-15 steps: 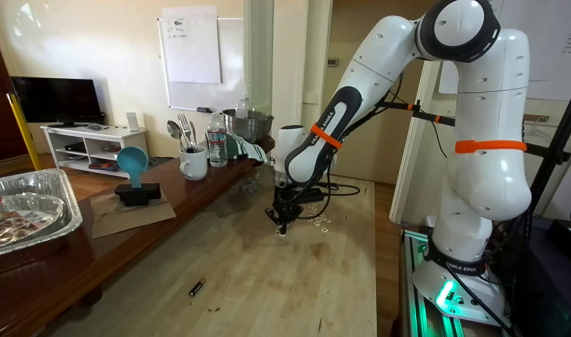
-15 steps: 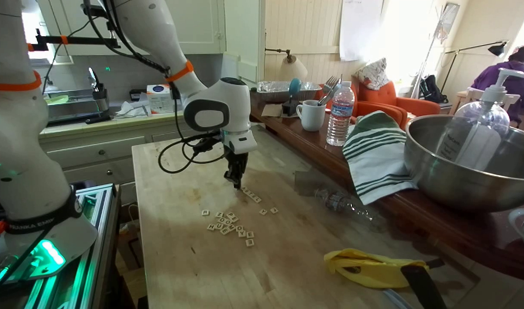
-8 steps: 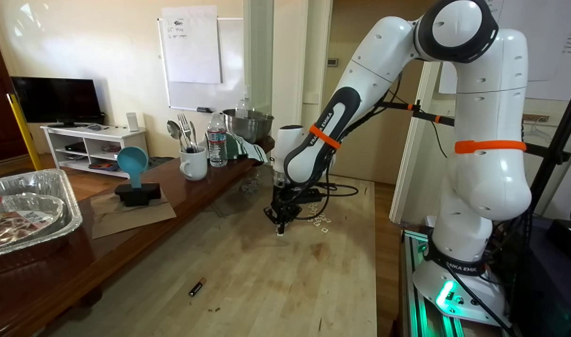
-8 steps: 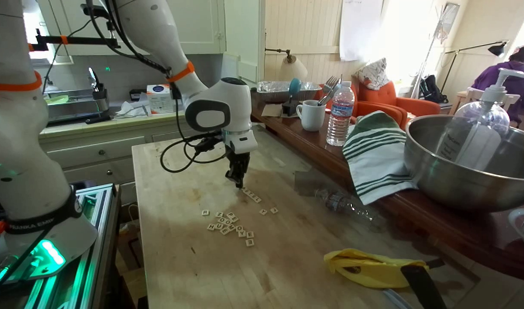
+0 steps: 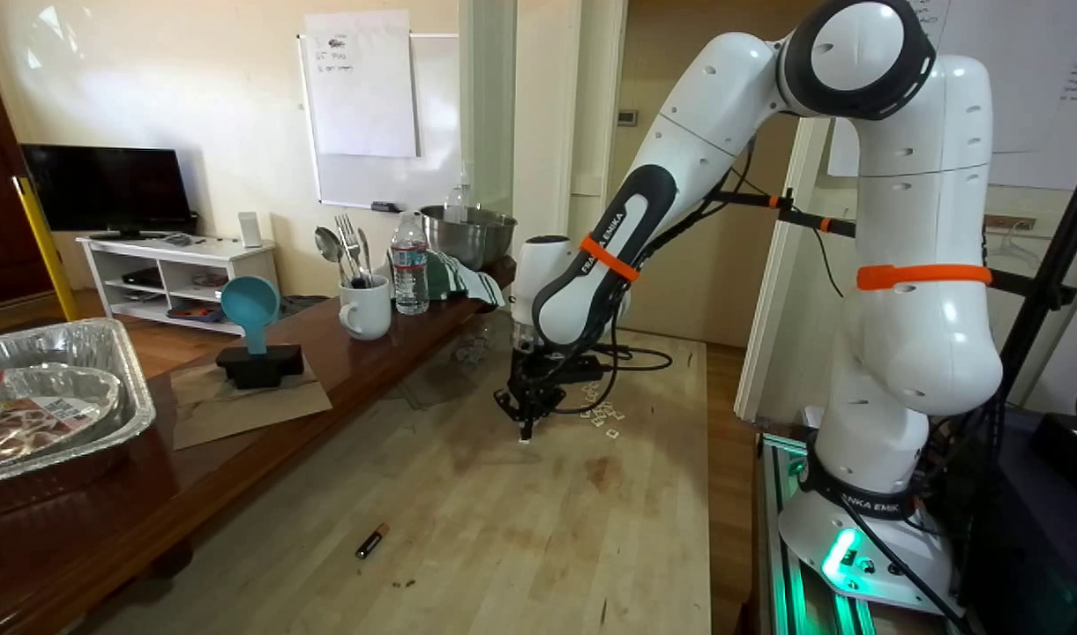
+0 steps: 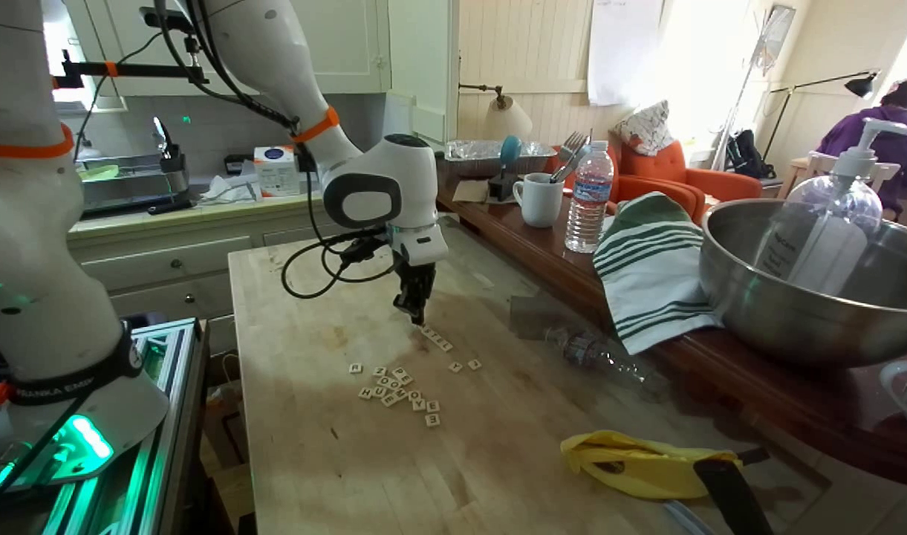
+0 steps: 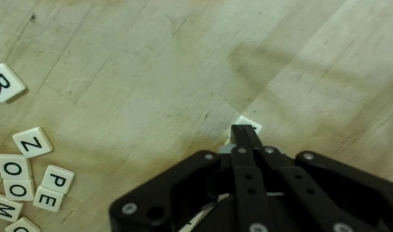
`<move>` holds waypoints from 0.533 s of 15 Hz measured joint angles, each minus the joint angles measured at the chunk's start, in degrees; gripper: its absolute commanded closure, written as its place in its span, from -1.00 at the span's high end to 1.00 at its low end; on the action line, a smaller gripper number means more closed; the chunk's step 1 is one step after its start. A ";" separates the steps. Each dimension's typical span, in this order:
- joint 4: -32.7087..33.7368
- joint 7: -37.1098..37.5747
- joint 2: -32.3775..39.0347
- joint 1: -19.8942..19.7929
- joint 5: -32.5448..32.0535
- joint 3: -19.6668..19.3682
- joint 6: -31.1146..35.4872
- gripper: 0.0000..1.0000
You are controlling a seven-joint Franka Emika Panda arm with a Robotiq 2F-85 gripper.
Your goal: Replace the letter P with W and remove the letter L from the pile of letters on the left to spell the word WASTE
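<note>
Letter tile (image 7: 245,120) sits below the tips of the clenched gripper (image 7: 242,126), contact uncertain; wrist view largely hides the tile row (image 6: 435,338), visible in an exterior view, well in from the edges of the tabletop (image 6: 312,461).

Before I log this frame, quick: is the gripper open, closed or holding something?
Gripper: closed, nothing visible in its grip; a letter tile lies at its tips, whether touching I can't tell.

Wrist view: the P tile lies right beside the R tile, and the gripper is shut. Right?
Not quite: the wrist view shows the P tile right beside the E tile, with the R tile well apart. The gripper is indeed shut.
</note>
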 measured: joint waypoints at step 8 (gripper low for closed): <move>-0.48 0.05 -3.05 1.11 0.02 0.12 0.00 -1.00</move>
